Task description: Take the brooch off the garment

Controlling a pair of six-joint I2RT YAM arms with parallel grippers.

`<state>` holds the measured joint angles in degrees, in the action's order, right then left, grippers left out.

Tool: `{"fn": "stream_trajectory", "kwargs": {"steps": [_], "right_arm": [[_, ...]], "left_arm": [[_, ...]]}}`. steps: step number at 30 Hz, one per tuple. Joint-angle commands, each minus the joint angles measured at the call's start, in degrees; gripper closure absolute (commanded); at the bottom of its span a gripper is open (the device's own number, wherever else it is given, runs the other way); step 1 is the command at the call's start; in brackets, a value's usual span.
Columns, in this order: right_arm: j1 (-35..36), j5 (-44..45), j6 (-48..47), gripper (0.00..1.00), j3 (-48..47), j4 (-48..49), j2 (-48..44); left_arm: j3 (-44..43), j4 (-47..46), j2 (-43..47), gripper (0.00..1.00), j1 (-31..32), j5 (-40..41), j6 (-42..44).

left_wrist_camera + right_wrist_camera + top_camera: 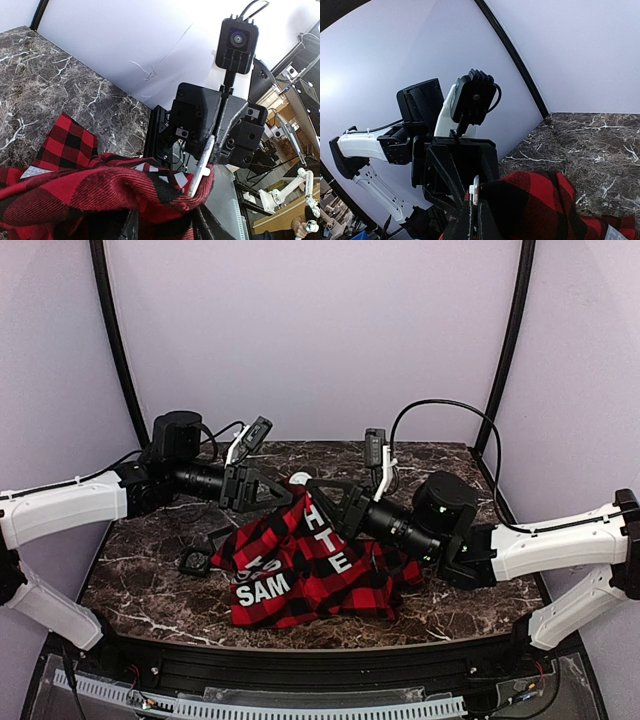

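Observation:
The red-and-black plaid garment (310, 575) is lifted at its far end between both grippers, white letters showing. My left gripper (283, 498) is shut on a bunched fold of the garment (75, 190), its fingertips hidden under the cloth in the left wrist view (167, 222). The brooch (300, 479), a small pale disc, sits at the top of the fold. It shows edge-on in the left wrist view (201, 170) and the right wrist view (476, 189). My right gripper (318, 492) faces the left one and is shut on the brooch's rim, also in the right wrist view (478, 210). The garment (535, 205) lies just right of those fingers.
Two small black square frames (195, 562) (222, 535) lie on the dark marble table (140, 580) left of the garment. The grippers are almost touching above the table's middle. Pale walls and black poles (115, 340) surround the table.

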<state>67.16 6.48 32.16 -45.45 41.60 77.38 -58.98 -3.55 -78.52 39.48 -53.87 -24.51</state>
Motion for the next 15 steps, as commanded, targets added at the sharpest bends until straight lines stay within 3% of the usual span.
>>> {"fn": "stream_trajectory", "kwargs": {"steps": [1,5,11,14,15], "right_arm": [[-0.2,-1.4,1.5,1.00,0.5,4.0,0.4],[-0.4,-1.4,1.9,1.00,0.5,3.5,0.5],[-0.5,-1.6,2.4,1.00,0.5,3.0,0.7],[-0.6,-1.7,2.5,1.00,0.4,3.0,0.8],[-0.6,-1.8,2.6,1.00,0.4,3.0,0.9]], "left_arm": [[1.0,-3.0,0.9,0.71,0.1,-1.4,-0.8],[1.3,-4.4,1.1,0.72,0.1,-2.7,-1.7],[2.0,-6.9,1.0,0.65,0.1,-4.1,-3.3],[2.2,-7.3,1.0,0.72,0.1,-4.2,-3.5],[2.2,-7.3,0.8,0.79,0.1,-4.2,-3.6]]}}
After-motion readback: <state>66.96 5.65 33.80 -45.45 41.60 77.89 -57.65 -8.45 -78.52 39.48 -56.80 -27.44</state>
